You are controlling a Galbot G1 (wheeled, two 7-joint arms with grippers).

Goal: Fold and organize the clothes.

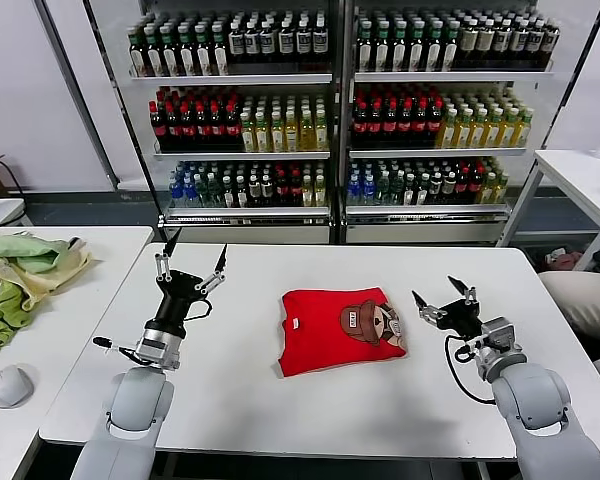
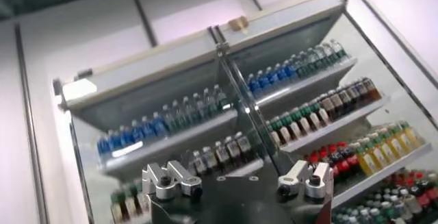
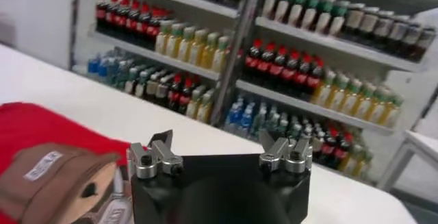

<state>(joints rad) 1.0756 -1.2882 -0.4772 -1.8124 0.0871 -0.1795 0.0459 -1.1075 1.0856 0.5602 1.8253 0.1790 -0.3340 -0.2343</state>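
- Both sets of jaws stand wide apart and hold nothing, as I read it from my station.
- On my right gripper (image 1: 443, 291) the jaws are spread just beside the shirt's right edge, near it but not touching; in the right wrist view the right gripper (image 3: 219, 158) shows its two finger mounts far apart, with the printed figure close by.
- My left gripper (image 1: 195, 250) is raised above the counter with its tips pointing up, well apart from the shirt; in the left wrist view the left gripper (image 2: 236, 177) faces only the shelves.
- I see the red T-shirt (image 1: 340, 329) folded into a rough rectangle, lying flat near the middle of the white counter (image 1: 280, 400), print side up with the brown-capped cartoon figure (image 1: 372, 321) towards its right half.
- Behind the counter stands a glass-fronted cooler (image 1: 340, 120) with rows of bottles.
- To the left, a second counter (image 1: 60, 330) carries a heap of pale green and beige cloths (image 1: 20, 280).
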